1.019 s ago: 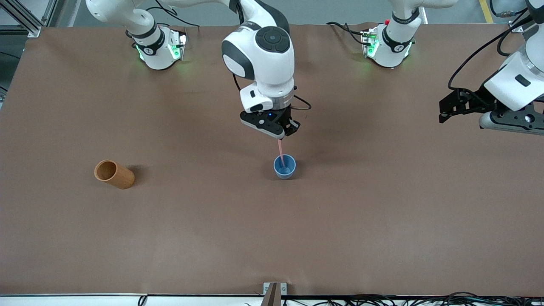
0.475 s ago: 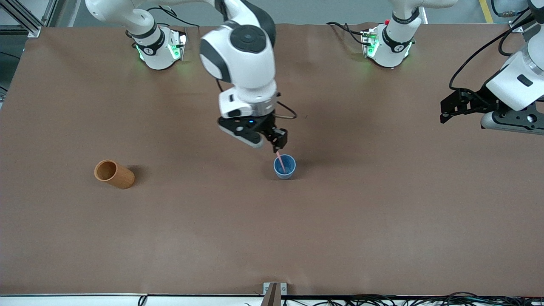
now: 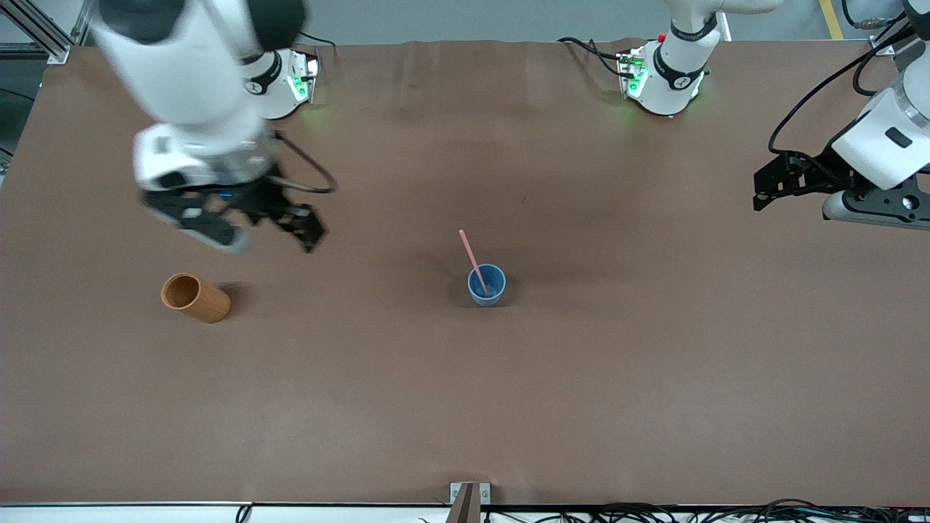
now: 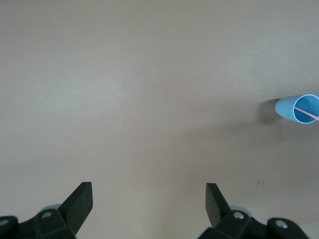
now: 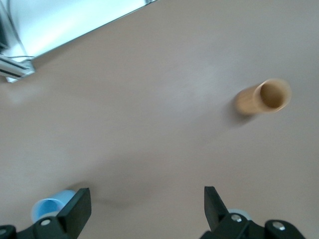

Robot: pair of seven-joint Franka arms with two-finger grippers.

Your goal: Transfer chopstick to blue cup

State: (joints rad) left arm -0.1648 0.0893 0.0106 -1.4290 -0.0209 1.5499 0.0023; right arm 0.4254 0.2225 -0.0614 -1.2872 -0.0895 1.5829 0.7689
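Chopstick stands tilted in the blue cup, mid-table, its top leaning toward 11 o'clock.

Bare table surrounds the cup. Wooden cup stands toward the right arm's end. Right gripper, blurred, hangs above it, fingers spread, empty. Left gripper waits over the table's edge at 3 o'clock, fingers wide apart, empty, arm partly cut off.

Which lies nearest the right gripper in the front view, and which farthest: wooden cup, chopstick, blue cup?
From the open right gripper, over the table's right-arm end:
1. Wooden cup, just below it in view.
2. Chopstick, leaning in the blue cup.
3. Blue cup, mid-table, barely farther.
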